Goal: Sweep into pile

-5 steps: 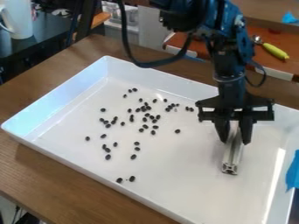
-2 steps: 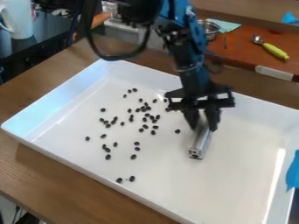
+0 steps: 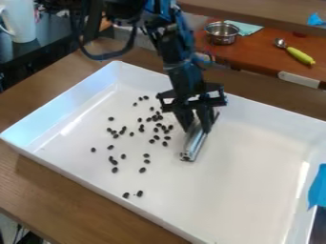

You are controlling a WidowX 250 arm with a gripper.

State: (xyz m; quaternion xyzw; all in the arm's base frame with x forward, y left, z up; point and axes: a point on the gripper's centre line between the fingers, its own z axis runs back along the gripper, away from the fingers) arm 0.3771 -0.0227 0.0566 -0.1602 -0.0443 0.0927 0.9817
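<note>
The black gripper (image 3: 196, 127) hangs over the middle of the white tray (image 3: 255, 157), shut on a silver metal bar (image 3: 195, 144). The bar lies low at the tray's floor, one end toward the front and the other running back behind the fingers. Left of the bar, small dark beans (image 3: 154, 117) are scattered: a looser cluster toward the back centre, several more (image 3: 115, 162) toward the left front, and two (image 3: 132, 194) near the front wall. The nearest beans sit just left of the bar.
The tray's raised walls surround the work. Behind it are a metal bowl (image 3: 222, 32) and a scoop with a yellow-green handle (image 3: 296, 53) on a red-brown surface. Blue tape (image 3: 317, 188) marks the right edge, and a white mug (image 3: 19, 20) stands at the upper left.
The gripper has moved left with the metal bar, from the tray's right side to its middle. The bowl behind has come into sight, and the beans and tray have shifted slightly left.
</note>
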